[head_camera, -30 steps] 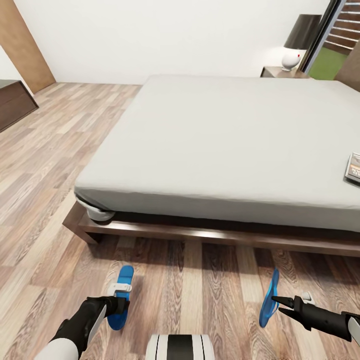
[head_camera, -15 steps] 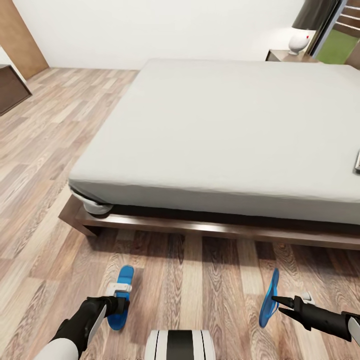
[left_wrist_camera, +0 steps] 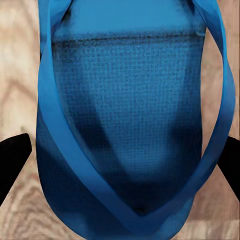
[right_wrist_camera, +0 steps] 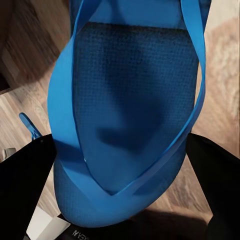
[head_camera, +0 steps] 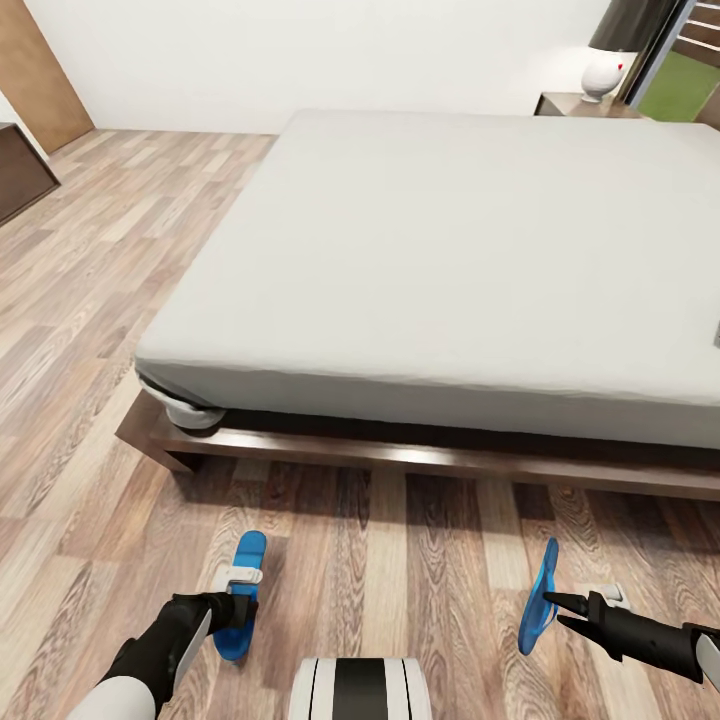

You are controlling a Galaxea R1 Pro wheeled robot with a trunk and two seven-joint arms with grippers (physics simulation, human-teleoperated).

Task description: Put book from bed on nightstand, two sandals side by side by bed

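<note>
A white round lamp (head_camera: 604,75) with a dark shade sits at the upper right of the frame. A green patch (head_camera: 682,88) shows beside it at the right edge. A dark brown bench (head_camera: 20,178) peeks in at the upper left edge.

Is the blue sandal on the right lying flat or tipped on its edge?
Tipped on edge. In the head view the right sandal shows as a thin upright sliver at the right gripper, while the left sandal shows its broad sole.
</note>
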